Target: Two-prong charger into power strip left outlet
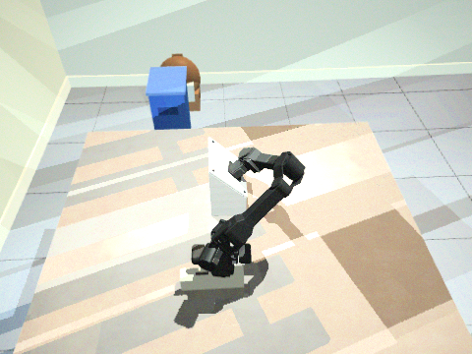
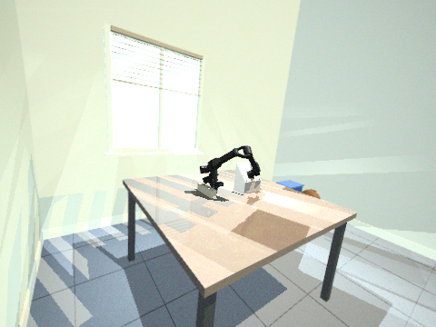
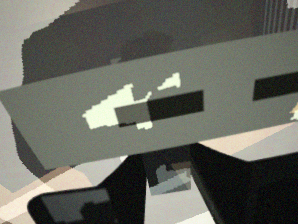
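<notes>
1 table (image 1: 133,315) (image 2: 282,254); on it 1 arm (mine) (image 1: 263,208) (image 2: 227,159), 1 white slant-faced box (image 1: 228,204) (image 2: 241,182) on the far side, 1 grey power strip (image 1: 211,282) (image 2: 206,191) (image 3: 65,125) on the near side. Beyond the far edge: 1 blue bin (image 1: 169,81) (image 2: 290,184), 1 brown rounded item (image 1: 189,69) (image 2: 312,193).

My gripper (image 1: 218,271) (image 2: 212,186) (image 3: 162,144): fingers part-closed, gripping 1 small block, prob. the charger (image 3: 170,185), right by the strip's edge. 2 dark slots (image 3: 187,104) (image 3: 275,86) in wrist view, no prongs seen in either.

Done: grasp, carry to strip. Left, I'd say: line up w/ left outlet, straight push, release. Prongs hidden; can't tell depth, if any.
</notes>
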